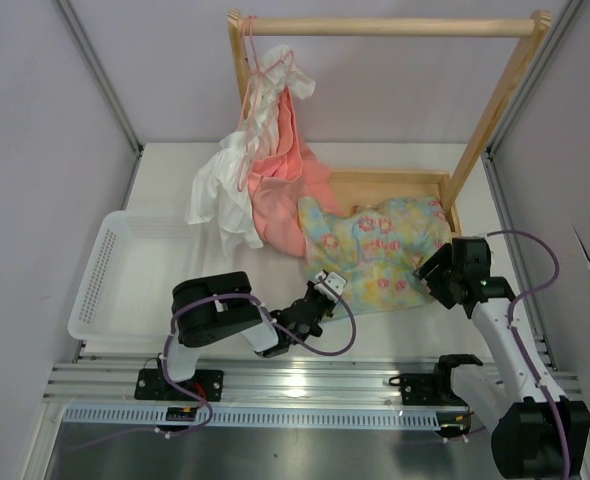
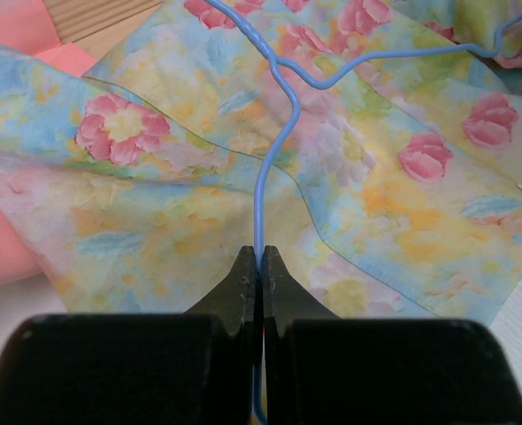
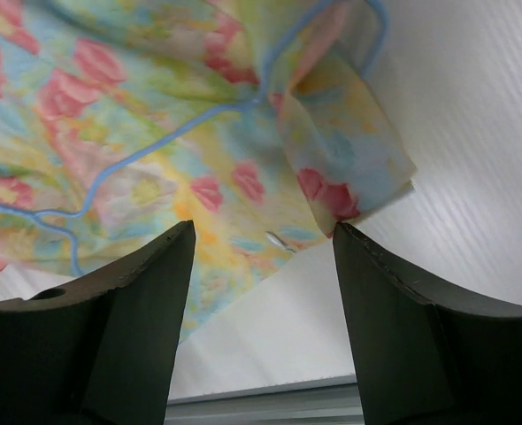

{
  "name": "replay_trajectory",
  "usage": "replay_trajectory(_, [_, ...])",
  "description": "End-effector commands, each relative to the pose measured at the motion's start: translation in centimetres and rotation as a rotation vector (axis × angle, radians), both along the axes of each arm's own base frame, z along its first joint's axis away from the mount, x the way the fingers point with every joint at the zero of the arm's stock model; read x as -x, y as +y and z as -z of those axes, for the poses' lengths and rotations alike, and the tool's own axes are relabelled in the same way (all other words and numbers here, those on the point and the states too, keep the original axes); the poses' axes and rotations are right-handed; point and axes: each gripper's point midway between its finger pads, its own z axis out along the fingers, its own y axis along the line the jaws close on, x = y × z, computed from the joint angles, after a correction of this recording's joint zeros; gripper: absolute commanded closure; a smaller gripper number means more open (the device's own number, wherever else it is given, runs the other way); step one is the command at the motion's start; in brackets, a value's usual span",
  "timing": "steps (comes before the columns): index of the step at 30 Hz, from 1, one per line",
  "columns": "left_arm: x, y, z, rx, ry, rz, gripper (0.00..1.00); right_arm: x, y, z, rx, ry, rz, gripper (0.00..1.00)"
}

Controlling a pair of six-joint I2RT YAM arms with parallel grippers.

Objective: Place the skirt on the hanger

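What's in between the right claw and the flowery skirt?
Just bare white table. The right wrist view shows it between the open right claw and the edge of the skirt, nothing else.

Lab test cell, aluminium rails (image 1: pixel 305 378), plain walls (image 1: pixel 35 150), wooden rack (image 1: pixel 390 27)

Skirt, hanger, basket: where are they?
skirt (image 1: pixel 380 250): top view, middle of the flowery cloth.
hanger (image 2: pixel 259 204): left wrist view, straight blue wire stem.
basket (image 1: pixel 100 270): top view, slotted left wall.

The white table (image 1: pixel 407 326) is bearing a white plastic basket (image 1: pixel 93 278) on its left, a wooden rack (image 1: pixel 496 108) behind, and the skirt (image 1: pixel 377 250) lying against the rack's base.
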Motion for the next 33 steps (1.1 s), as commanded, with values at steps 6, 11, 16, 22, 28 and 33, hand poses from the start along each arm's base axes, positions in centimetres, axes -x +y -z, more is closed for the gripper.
replay_trajectory(6, [-1.0,-1.5,-5.9,0.202,-0.094,-0.015,1.0,1.3,-3.5,-3.6,0.086,-0.125,0.215,0.3])
replay_trajectory(11, [-1.1,-1.5,-5.9,0.205,-0.094,-0.023,1.0,1.5,-5.7,-4.5,0.178,-0.121,0.275,0.27])
replay_trajectory(16, [-1.3,-1.5,-5.9,0.199,-0.101,-0.029,1.0,0.6,-1.1,-1.5,0.032,-0.07,0.132,0.35])
replay_trajectory(22, [-1.2,-1.5,-5.8,0.196,-0.101,-0.028,1.0,1.8,3.0,2.5,-0.06,-0.032,0.087,0.39])
replay_trajectory(28, [-1.3,-1.4,-6.1,0.195,-0.108,-0.032,1.0,1.8,4.8,3.8,-0.054,0.004,0.048,0.42])
replay_trajectory(33, [-1.3,-1.4,-6.3,0.195,-0.113,-0.031,1.0,2.1,6.3,5.1,-0.057,0.03,0.018,0.43])
